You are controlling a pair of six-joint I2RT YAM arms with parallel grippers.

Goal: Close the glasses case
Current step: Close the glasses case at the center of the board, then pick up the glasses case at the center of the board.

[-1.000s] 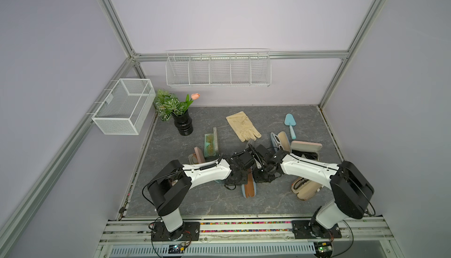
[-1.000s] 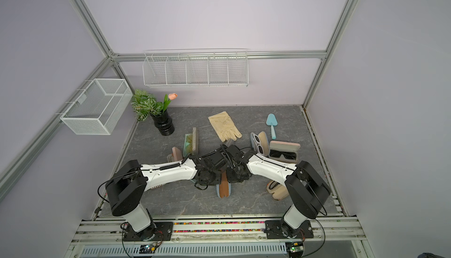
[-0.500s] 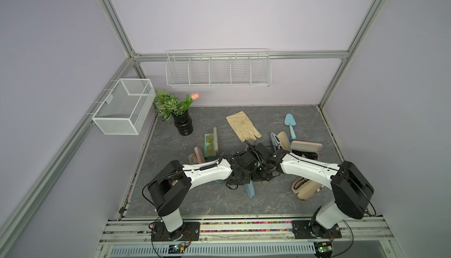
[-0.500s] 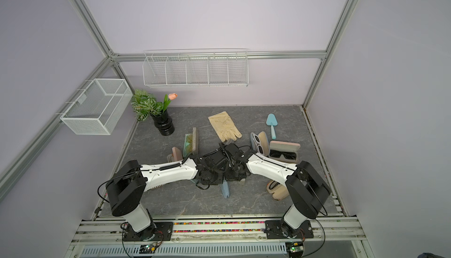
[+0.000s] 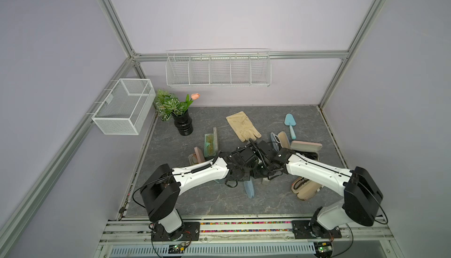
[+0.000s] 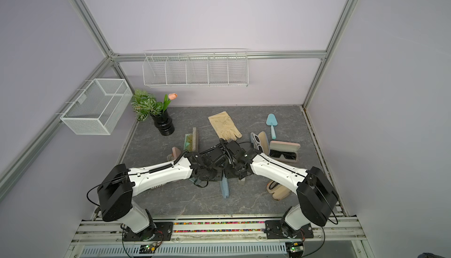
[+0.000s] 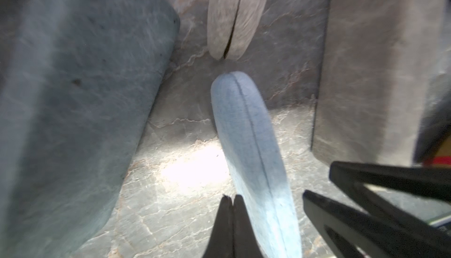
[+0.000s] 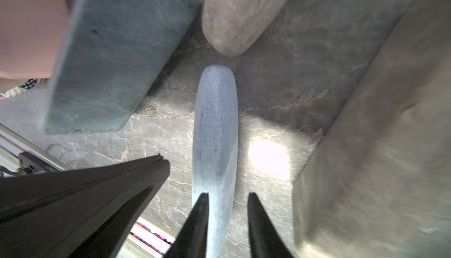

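Top views both show the grey bench. A second ago the blue glasses case was open on it, its brown inside showing. Now the case lies shut, right under both hands. The left hand is squeezed closed just beside it. The right hand has just opened, its fingers apart above the case, holding nothing. The job looks done.

Both top views: bright, even, diffuse light; only soft shadows on the bench. Wide-angle bowing toward the edges. Wrist views: dimmer, close-up, edges smeared; hard white glare patch on the bench; blue glasses case sharpest, neighbouring cases blurred.
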